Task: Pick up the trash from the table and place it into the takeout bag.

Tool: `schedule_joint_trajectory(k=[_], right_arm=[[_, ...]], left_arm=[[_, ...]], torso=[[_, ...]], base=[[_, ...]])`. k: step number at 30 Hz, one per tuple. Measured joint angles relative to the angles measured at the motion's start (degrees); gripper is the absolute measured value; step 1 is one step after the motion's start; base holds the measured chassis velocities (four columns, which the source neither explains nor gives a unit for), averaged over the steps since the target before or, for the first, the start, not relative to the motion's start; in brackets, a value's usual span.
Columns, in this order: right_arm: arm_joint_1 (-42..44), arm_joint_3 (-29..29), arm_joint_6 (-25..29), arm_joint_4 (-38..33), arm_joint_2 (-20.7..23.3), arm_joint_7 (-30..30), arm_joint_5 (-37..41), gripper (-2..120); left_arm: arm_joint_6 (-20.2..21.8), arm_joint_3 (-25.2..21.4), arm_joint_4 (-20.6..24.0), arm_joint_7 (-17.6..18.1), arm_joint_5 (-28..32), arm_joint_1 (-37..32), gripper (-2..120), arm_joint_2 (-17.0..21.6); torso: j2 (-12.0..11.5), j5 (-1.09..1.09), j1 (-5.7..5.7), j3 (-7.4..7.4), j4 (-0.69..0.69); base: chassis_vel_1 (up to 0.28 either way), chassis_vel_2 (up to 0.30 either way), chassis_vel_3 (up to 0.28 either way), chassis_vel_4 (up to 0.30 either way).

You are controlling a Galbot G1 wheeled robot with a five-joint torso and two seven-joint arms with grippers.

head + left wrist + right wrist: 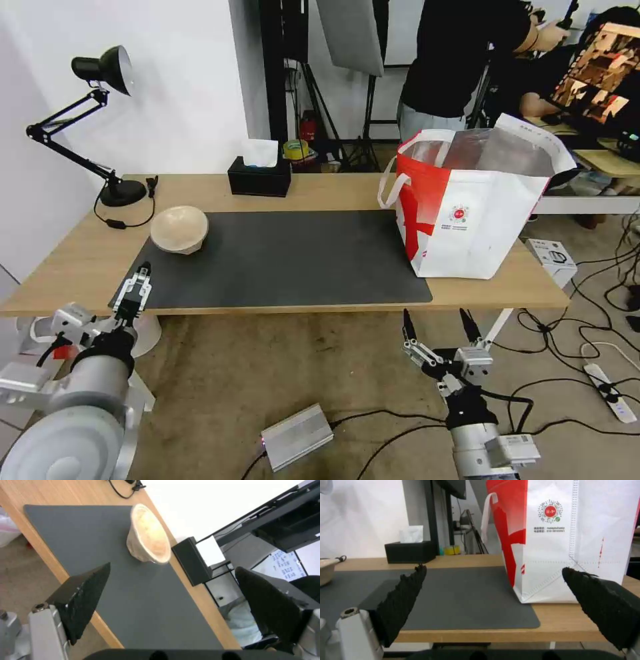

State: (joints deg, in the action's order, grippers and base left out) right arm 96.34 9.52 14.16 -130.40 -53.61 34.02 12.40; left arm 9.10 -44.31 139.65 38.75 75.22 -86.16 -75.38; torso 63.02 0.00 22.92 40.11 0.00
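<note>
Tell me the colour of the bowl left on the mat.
The bowl is beige, plain pulp without pattern; the head view shows it best.

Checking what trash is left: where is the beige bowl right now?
In the head view the beige bowl sits on the table's left side, at the mat's far-left corner, near the lamp base.

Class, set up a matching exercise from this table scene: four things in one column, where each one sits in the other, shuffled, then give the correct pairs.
Things
1. beige bowl
2. takeout bag
3. tissue box
4. desk lamp

Places
A. table's back edge, behind the mat
B. table's right end
C. mat's far left corner
D. table's far left corner

Pairs: 1-C, 2-B, 3-A, 4-D
</note>
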Motion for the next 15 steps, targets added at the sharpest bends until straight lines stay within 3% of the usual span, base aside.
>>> schedule_joint_trajectory(k=[15], right_arm=[[0.00,0.00,0.00,0.00,0.00,0.00,0.00,100]], left_arm=[[0.00,0.55,-4.03,6.52,11.30,8.00,100,4.36]], torso=[[0.00,0.00,0.00,0.00,0.00]], base=[[0.000,0.000,0.000,0.000]])
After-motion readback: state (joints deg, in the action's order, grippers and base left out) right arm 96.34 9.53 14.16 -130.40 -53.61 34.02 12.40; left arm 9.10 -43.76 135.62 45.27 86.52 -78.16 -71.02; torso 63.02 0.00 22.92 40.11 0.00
